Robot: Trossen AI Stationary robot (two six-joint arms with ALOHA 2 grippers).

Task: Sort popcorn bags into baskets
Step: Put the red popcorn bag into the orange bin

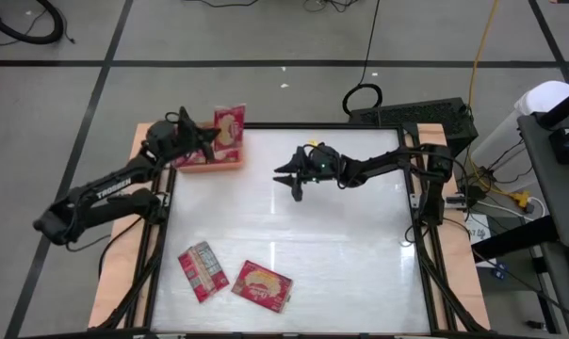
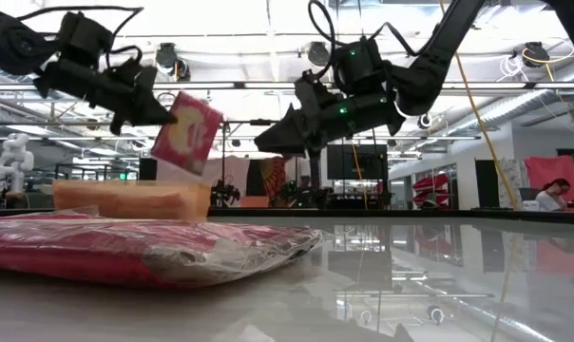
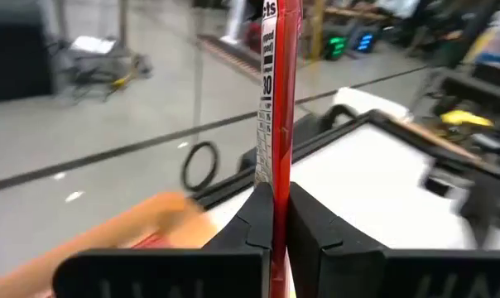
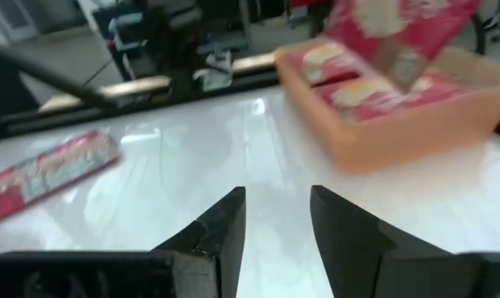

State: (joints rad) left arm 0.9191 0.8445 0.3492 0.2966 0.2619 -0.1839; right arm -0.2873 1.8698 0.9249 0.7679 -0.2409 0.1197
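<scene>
I see my left gripper (image 1: pixel 207 138) clenched on 1 flat red popcorn bag (image 1: pixel 230 124), held above the shallow orange rectangular basket (image 1: pixel 209 166). My right gripper (image 1: pixel 294 181) hangs released mid-table; 2 more red bags (image 1: pixel 235 278) lie near the front.

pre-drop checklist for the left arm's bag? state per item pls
1. Left gripper shut on held bag: ok.
2. Held bag over the tray: ok, above its far end.
3. Room in tray: cannot tell; bags already lie in it.
4. Right gripper clear of tray: ok, open, empty, mid-table.
5. Loose bags out of the way: ok, at the near edge.
</scene>
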